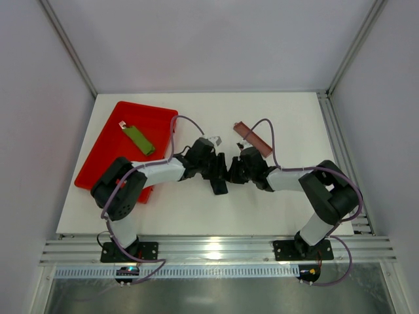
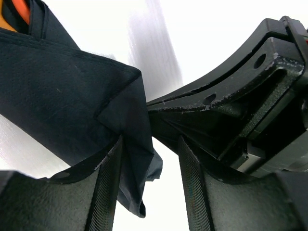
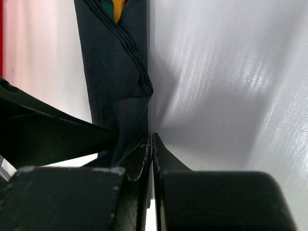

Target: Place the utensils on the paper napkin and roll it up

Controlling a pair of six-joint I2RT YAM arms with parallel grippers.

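We see both arms folded in toward the middle of the white table (image 1: 294, 118), each with its elbow swung out to its own side and its forearm lying low and nearly level, so that the two wrists meet almost head on. Between them lies the paper napkin (image 1: 218, 185), already rolled into a narrow dark bundle near the centre of the table. The left claw (image 2: 149, 159) stands apart: a loose folded corner of the napkin hangs in the gap and brushes one of its fingers (image 2: 108, 192), while the other finger is clear of the paper. The right claw (image 3: 151, 144) is pressed together, its tips set against the lower end of the roll; we cannot tell whether any paper is pinched between them. From the right wrist the roll runs straight away from the claw, and at its far end the utensils (image 3: 118, 6) peek out of the folds as a sliver of yellow; the left wrist view shows a touch of orange there. Off to the left sits a red tray (image 1: 105, 160) with a green piece (image 1: 139, 139) on it, and a narrow brown tray (image 1: 254, 139) lies behind the right wrist.
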